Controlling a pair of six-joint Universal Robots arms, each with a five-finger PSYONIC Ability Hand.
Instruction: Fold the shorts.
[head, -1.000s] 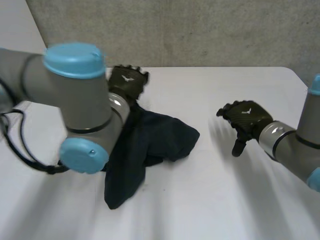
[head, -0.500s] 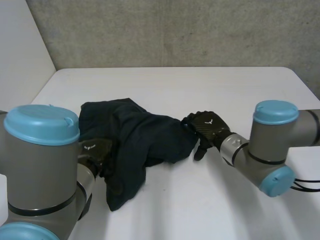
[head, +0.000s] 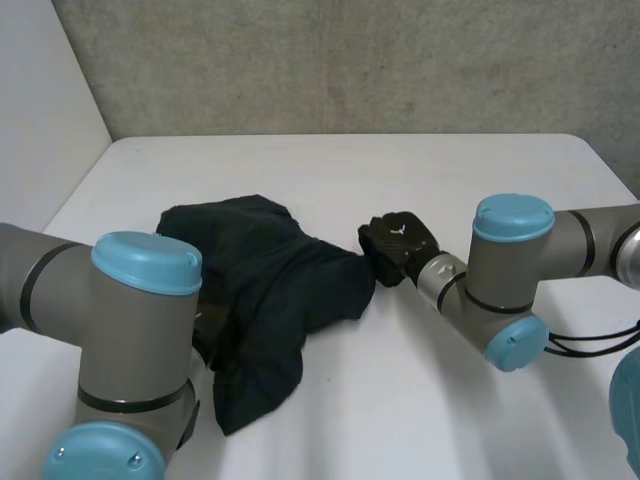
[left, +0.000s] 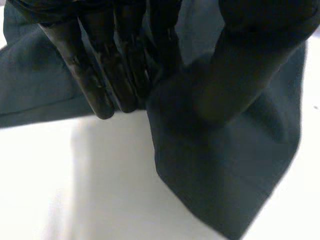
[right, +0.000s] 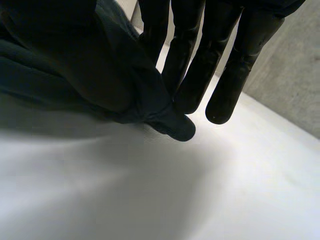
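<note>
The dark navy shorts (head: 270, 290) lie crumpled on the white worktop (head: 420, 400), left of its middle, with one part trailing toward the near edge. The left hand (left: 125, 60) sits at the shorts' near-left side, behind the left arm (head: 130, 340) in the head view. Its fingers (left: 97, 80) are straight and close together, and the thumb (left: 245, 65) stands opposite, with a raised fold of the cloth pinched between them. The right hand (head: 398, 243) is at the shorts' right edge. There its straight fingers (right: 192, 65) nearly meet its thumb (right: 75, 50), nipping a small corner of the fabric just above the worktop.
</note>
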